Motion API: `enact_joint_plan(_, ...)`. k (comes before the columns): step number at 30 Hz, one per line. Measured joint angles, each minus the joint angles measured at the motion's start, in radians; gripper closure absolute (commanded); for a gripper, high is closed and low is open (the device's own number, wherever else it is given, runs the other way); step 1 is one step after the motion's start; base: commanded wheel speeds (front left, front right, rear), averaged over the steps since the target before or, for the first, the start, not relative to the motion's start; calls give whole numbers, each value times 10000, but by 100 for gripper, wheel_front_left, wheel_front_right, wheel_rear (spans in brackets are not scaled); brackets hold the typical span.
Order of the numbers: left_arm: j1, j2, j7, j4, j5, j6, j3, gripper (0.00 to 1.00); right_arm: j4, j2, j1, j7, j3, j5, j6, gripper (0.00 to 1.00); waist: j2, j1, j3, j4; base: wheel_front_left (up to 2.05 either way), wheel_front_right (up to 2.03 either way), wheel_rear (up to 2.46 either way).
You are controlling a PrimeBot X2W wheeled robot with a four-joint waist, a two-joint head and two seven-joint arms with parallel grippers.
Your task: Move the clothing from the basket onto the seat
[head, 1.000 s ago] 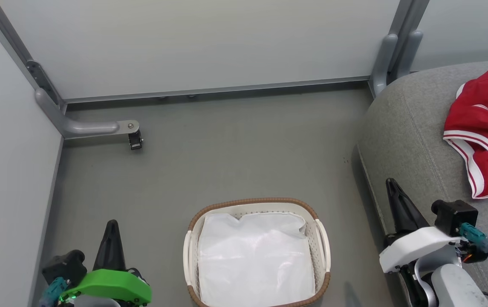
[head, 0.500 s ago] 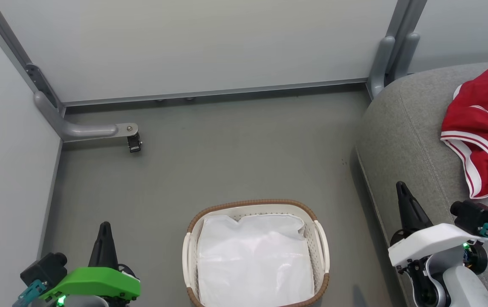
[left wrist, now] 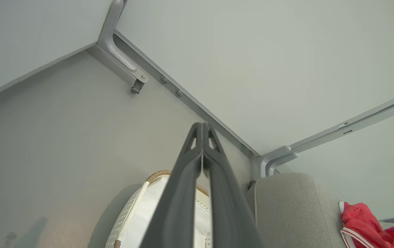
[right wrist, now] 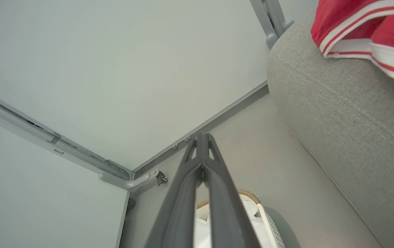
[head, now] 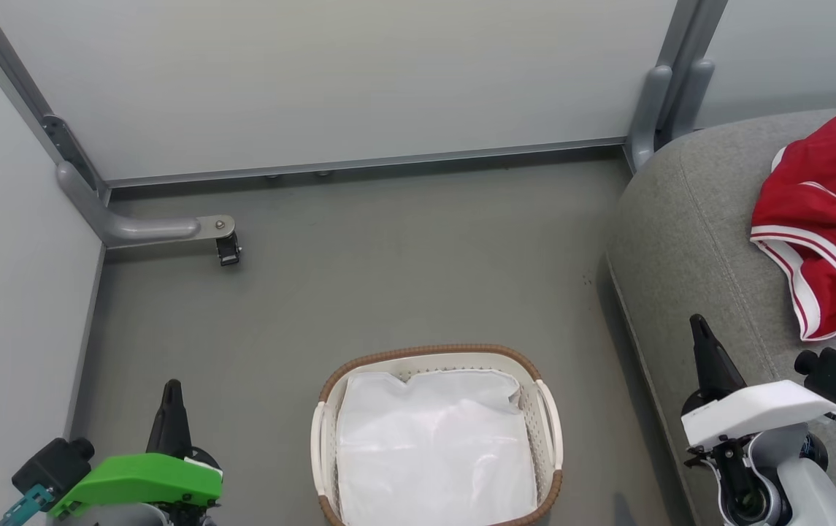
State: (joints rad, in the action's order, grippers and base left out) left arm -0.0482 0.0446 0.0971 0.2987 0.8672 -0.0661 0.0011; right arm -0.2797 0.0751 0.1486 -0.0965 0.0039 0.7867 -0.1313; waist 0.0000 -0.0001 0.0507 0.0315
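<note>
Grey floor (head: 388, 277) lies open in the head view between the basket (head: 432, 351) and the pale partition walls (head: 330, 80) beyond it, with a small caster bracket (head: 226, 247) far off to the basket's left near the wall corner. A white liner (head: 436, 446) covers the basket's inside. Right of the basket, across a strip of floor, rises the rounded edge of the seat (head: 688, 241), and the clothing (head: 819, 219) lies crumpled on it, well apart from the basket. The left gripper (head: 171, 387) hangs left of the basket and the right gripper (head: 697, 323) right of it over the seat's edge, both apart from the rim. In the left wrist view the left gripper (left wrist: 202, 126) has its jaws pressed together, holding nothing, above the basket (left wrist: 128, 213), with the seat (left wrist: 286, 206) and clothing (left wrist: 358, 220) beyond. In the right wrist view the right gripper (right wrist: 202, 136) is likewise pressed together and empty above the basket (right wrist: 248, 195), beside the seat (right wrist: 338, 113) bearing the clothing (right wrist: 355, 20).
</note>
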Motion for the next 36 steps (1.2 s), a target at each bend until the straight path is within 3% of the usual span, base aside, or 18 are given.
enact_joint_plan(36, -248, 6, -1062, -261, 3741, -311, 571, 100, 161, -132, -167, 1057, -598, 4125, 0, 100, 0, 1, -195, -129, 0, 0, 0)
